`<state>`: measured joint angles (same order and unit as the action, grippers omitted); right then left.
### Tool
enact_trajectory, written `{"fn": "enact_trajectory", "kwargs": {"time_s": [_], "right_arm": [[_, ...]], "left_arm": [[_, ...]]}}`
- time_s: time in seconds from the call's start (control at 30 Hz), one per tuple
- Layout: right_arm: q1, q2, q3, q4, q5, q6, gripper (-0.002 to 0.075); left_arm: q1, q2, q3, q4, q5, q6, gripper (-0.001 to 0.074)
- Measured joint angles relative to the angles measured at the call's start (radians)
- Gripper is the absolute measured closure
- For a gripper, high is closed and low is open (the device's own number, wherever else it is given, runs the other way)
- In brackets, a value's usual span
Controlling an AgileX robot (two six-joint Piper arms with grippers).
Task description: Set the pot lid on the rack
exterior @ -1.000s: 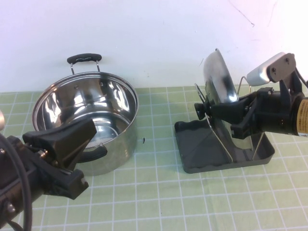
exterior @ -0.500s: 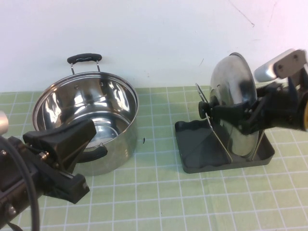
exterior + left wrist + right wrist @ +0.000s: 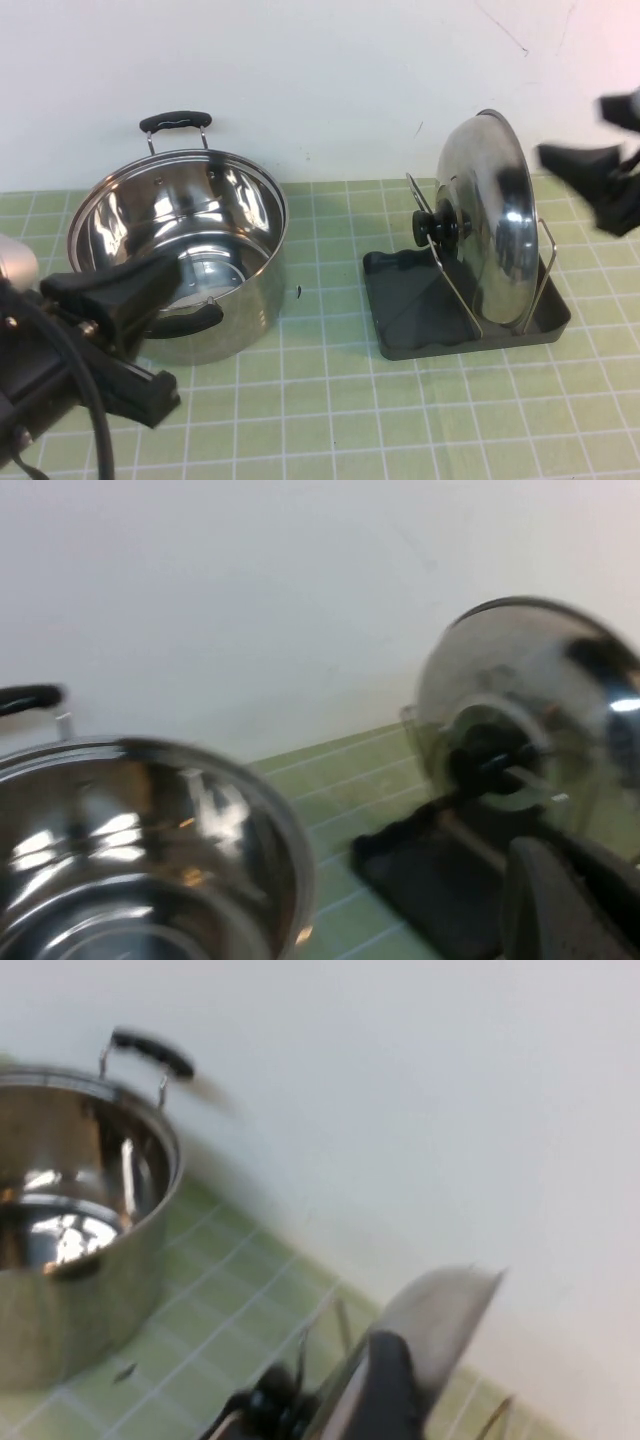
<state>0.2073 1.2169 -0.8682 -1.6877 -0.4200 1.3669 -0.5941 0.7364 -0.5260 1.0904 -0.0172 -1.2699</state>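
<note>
Closest to me in the high view, my left hand is raised above the near left corner of the counter, its black fingers reaching toward the pot; I cannot tell from any view how far apart they stand, and it has hold of nothing that I can see. Just past it stands the deep shiny stainless-steel pot with two black handles, upright and open-topped on the green counter with its pale grid lines. A small dark speck lies on the counter just to the right of the pot. Over on the right, level with the pot, sits the dark grey squarish plastic rack with upright wire loops. The round domed shiny steel pot lid with a black knob stands on edge in that rack, held between the thin wires, its knob pointing left toward the pot and its lower rim down in the tray. My right hand is up at the far right edge, higher than the rack and apart from the lid, gripping nothing; its black fingers look spread, but it is blurred. Behind everything runs a plain white wall
</note>
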Motion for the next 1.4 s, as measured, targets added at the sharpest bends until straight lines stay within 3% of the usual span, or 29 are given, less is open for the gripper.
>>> {"fn": "enact_trajectory", "kwargs": {"time_s": [0.13, 0.3, 0.4, 0.57, 0.67, 0.8, 0.93, 1.2, 1.4], "right_arm": [[-0.002, -0.142, 0.000, -0.053, 0.016, 0.044, 0.0300], [-0.002, -0.320, 0.000, -0.065, 0.024, -0.045, 0.0638], [-0.002, -0.395, 0.000, -0.065, 0.102, -0.119, 0.0700], [-0.002, -0.468, 0.000, -0.062, 0.381, -0.293, 0.0721], [-0.002, -0.478, 0.014, -0.032, 0.656, -0.472, 0.0726], [-0.002, -0.479, 0.016, 0.241, 1.019, -0.907, 0.0726], [-0.002, -0.484, 0.021, 0.587, 1.285, -1.205, 0.0727], [-0.002, -0.603, 0.092, 1.347, 1.303, -1.620, 0.0727], [-0.002, -0.796, 0.259, 1.668, 1.193, -1.791, 0.0727]], "left_arm": [[0.000, 0.000, 0.000, 0.000, 0.188, 0.014, 0.0736], [0.000, 0.000, 0.000, -0.071, 0.560, 0.134, 0.0736], [0.000, -0.001, 0.000, -0.157, 0.745, 0.220, 0.0736], [0.000, -0.002, 0.000, -0.387, 0.858, 0.449, 0.0736], [0.000, -0.002, 0.000, -0.579, 0.856, 0.578, 0.0736], [0.000, -0.002, 0.000, -0.785, 0.791, 0.770, 0.0736], [0.000, -0.002, 0.000, -0.882, 0.658, 0.909, 0.0736], [0.000, -0.002, 0.007, -0.907, 0.360, 0.972, 0.0736], [0.000, -0.007, 0.074, -0.909, 0.225, 0.972, 0.0736]]}}
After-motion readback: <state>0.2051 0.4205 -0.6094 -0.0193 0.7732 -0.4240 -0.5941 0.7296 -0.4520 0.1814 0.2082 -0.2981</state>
